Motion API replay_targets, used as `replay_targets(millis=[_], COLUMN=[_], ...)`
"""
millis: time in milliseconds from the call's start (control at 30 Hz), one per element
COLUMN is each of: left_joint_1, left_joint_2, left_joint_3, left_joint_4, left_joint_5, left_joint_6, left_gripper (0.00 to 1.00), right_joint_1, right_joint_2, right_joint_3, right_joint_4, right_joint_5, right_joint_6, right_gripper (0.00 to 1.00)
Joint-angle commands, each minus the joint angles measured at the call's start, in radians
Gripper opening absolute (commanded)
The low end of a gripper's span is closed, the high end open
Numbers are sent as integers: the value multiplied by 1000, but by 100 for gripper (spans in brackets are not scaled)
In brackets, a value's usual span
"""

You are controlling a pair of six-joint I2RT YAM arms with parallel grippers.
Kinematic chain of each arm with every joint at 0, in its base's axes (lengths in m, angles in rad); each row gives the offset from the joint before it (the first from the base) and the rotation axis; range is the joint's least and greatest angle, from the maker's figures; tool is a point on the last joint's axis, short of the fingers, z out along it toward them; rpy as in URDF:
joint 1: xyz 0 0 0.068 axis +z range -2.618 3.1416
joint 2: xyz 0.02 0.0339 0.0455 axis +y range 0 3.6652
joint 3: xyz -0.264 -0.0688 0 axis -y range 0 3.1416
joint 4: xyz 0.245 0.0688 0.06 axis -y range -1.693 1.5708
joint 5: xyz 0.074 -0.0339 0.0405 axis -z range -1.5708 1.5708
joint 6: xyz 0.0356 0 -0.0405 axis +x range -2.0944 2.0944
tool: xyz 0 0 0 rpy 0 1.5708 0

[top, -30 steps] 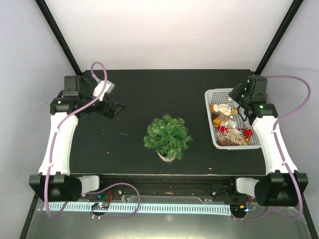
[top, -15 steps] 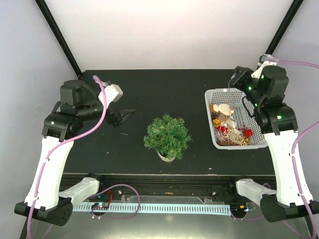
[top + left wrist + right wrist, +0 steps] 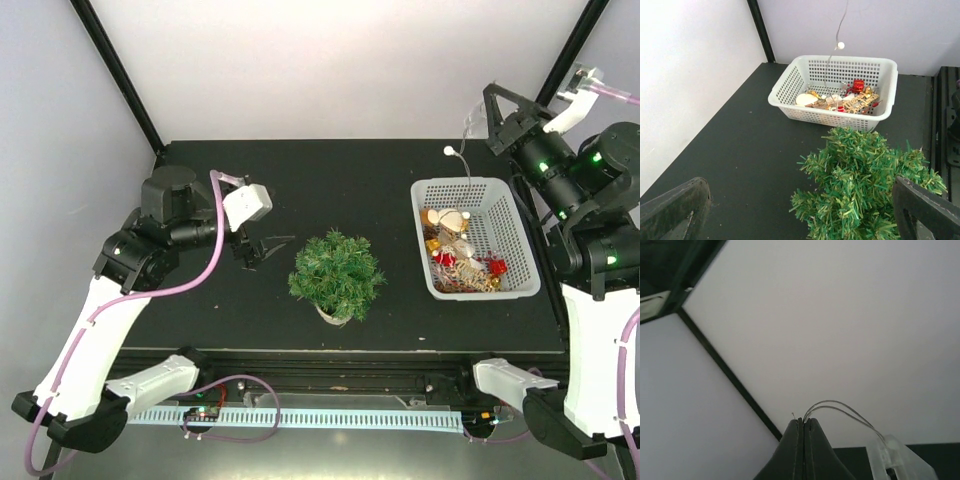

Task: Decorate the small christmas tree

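The small christmas tree [image 3: 337, 275] stands on its white base at the middle of the black table; it also shows in the left wrist view [image 3: 867, 187]. My left gripper [image 3: 270, 245] is open and empty just left of the tree, and the tree sits beyond its fingertips [image 3: 675, 207]. My right gripper [image 3: 490, 100] is raised high above the white mesh basket [image 3: 428, 190], shut [image 3: 803, 421] on a thin wire string [image 3: 840, 407]. The string carries a white bead [image 3: 450, 151] and hangs down into the basket [image 3: 840, 45].
The basket at the right holds several ornaments [image 3: 460, 255], red, gold and wooden, also seen in the left wrist view [image 3: 845, 100]. Black frame posts [image 3: 120, 75] rise at the back corners. A rail [image 3: 330, 375] runs along the near edge.
My right gripper has risen from the basket, drawing the wire string up with it. My left arm has lifted and its gripper has moved right toward the tree.
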Motion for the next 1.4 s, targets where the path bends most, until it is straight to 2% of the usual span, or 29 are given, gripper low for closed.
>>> replay_targets(millis=[0, 167, 400, 833, 1133, 1267, 1367], left_joint_1=[-31, -51, -70, -88, -95, -103, -141], left_joint_2=[16, 51, 87, 124, 121, 129, 170], left_joint_3=[14, 35, 32, 35, 7, -11, 37], left_joint_4=[44, 68, 97, 144, 165, 206, 201], left_joint_5=[-14, 29, 80, 141, 164, 219, 215], left_joint_6=[-33, -84, -135, -208, -227, -264, -264], left_gripper=[99, 99, 99, 99, 99, 99, 99], right_joint_1=[4, 5, 4, 4, 4, 3, 3], right_joint_2=[24, 37, 114, 241, 303, 328, 332], right_joint_3=[57, 129, 325, 522, 608, 628, 611], right_joint_4=[80, 151, 159, 316, 404, 458, 499], right_joint_5=[-129, -171, -207, -289, -288, -301, -319], right_joint_6=[84, 145, 218, 431, 542, 614, 666], right_gripper=[1, 1, 1, 1, 1, 1, 1])
